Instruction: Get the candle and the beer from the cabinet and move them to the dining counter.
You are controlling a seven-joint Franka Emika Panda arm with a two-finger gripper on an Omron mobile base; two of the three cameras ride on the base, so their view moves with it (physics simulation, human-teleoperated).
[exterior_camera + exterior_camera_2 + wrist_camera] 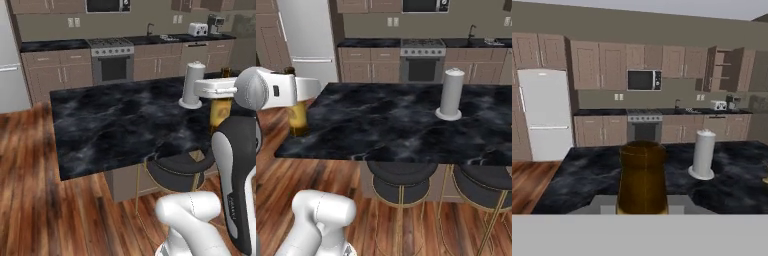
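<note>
The beer [219,113], a brown bottle with an amber label, stands upright in my gripper [220,90], which is shut on its upper body. From the right base view the beer [297,118] is at the left end of the dining counter [386,125], its base level with the black marbled top; whether it touches I cannot tell. Close in the hand view, the beer [643,175] rises between the fingers of my gripper [643,204]. The cabinet [712,68] hangs open on the far wall at the upper right. The candle is out of view.
A tall white paper-towel roll [192,85] [451,93] stands on the dining counter [120,120] right of the bottle. Round dark stools [401,178] [179,169] sit under the near edge. Stove, fridge and sink worktop line the far wall.
</note>
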